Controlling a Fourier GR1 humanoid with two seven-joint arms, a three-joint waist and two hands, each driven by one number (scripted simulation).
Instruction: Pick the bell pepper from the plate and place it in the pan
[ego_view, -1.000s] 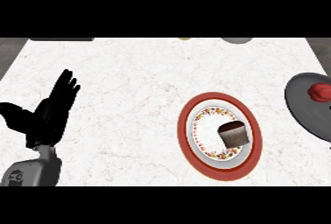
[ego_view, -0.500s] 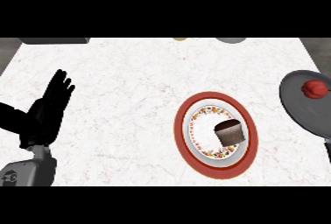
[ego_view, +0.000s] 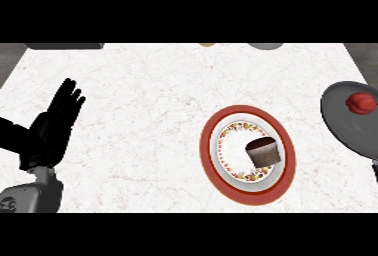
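A red bell pepper (ego_view: 362, 103) lies in the grey pan (ego_view: 347, 125) at the right edge of the head view. Left of the pan sits a red-rimmed plate (ego_view: 214, 165) with a patterned white centre. A brown, cupcake-like thing (ego_view: 263, 151) rests on that plate. My left hand (ego_view: 52, 127) shows at the left edge, open with fingers straight and pointing up, well away from the plate and holding nothing. The right hand does not show.
Along the counter's far edge I see a dark grey object (ego_view: 65, 46) at the left, a small yellowish thing (ego_view: 207, 44) and a grey round object (ego_view: 264, 45). The marble counter (ego_view: 148, 100) spreads between my left hand and the plate.
The whole scene has slid very slightly left in the picture, so slightly more of the pan shows at the right. My left hand holds the same pose.
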